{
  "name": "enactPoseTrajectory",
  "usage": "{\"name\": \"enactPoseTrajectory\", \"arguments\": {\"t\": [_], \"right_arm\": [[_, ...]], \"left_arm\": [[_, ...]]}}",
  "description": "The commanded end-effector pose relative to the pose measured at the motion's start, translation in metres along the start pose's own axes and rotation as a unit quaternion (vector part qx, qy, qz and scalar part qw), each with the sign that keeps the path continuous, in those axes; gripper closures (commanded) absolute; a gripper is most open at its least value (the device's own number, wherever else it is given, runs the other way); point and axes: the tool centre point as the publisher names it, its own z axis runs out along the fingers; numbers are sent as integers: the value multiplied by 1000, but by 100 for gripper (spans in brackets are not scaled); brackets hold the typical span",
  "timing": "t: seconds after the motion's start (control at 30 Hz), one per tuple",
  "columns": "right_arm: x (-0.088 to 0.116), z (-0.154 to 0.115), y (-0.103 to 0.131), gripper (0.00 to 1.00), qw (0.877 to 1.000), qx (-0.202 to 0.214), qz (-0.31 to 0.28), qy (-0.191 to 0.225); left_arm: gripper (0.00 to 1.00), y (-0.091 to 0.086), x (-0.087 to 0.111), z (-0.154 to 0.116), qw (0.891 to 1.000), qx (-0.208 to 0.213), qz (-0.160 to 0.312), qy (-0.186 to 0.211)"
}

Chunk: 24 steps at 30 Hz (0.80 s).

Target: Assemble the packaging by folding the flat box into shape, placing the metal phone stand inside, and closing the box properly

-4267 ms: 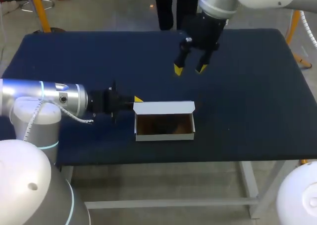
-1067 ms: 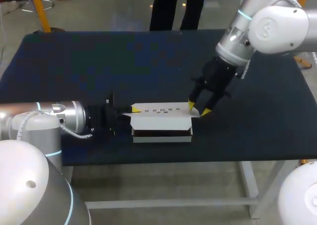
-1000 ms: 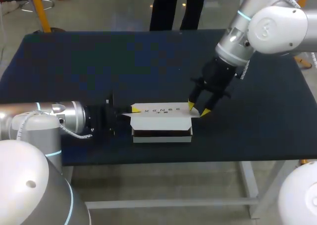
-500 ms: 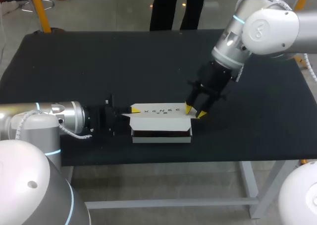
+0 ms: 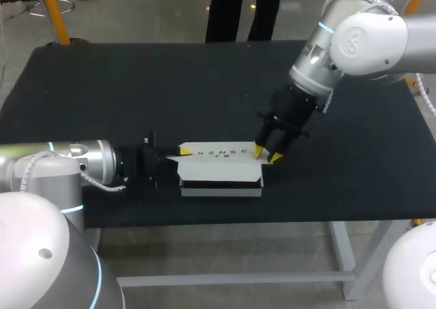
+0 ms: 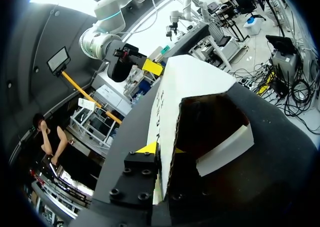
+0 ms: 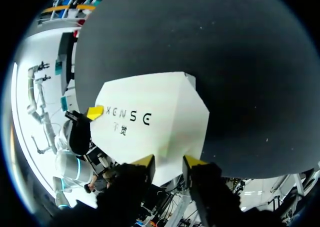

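The box's [image 5: 221, 185] inside is mostly hidden. From above, the lid [image 5: 219, 152] covers it and leaves only a thin dark slit along the front. In the left wrist view the open end is a dark hollow where nothing can be made out (a stand, if one is in there, does not show).

The left gripper [image 5: 182, 150] sits right at the box's left end, against the lid's edge. Whether it clamps the cardboard I cannot tell. The right gripper [image 5: 266, 153] is at the lid's right end with its fingers spread. Both yellow tips are at the lid's edge and nothing is pinched between them.

The box is white cardboard, low and long. It lies near the table's [image 5: 102, 91] front edge, about midway along it. Its lid lies nearly flat, with dark print on top. At the left end a white side flap [image 6: 225, 149] juts outward, not tucked in, and the inner walls there look brown.

The table top is matte black (cloth, by the look of it) on a pale frame.
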Motion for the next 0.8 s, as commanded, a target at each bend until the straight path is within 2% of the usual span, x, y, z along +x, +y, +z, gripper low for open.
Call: {"name": "enactPoseTrajectory", "arguments": {"t": [0.03,0.07,0.2,0.57,0.8], "right_arm": [[-1,0,2,60,1000,3,-1,3],[-1,1,2,60,1000,3,-1,3],[-1,1,3,61,1000,4,-1,4],[-1,2,4,62,1000,5,-4,6],[-1,2,5,61,1000,5,-6,7]], "left_arm": [[76,2,5,-5,1000,0,-1,-4],[75,2,5,-5,1000,0,-2,-4],[58,1,5,-8,1000,0,-4,-8],[60,-6,4,-16,1000,3,0,-21],[58,-12,5,-36,999,-10,0,-34]]}}
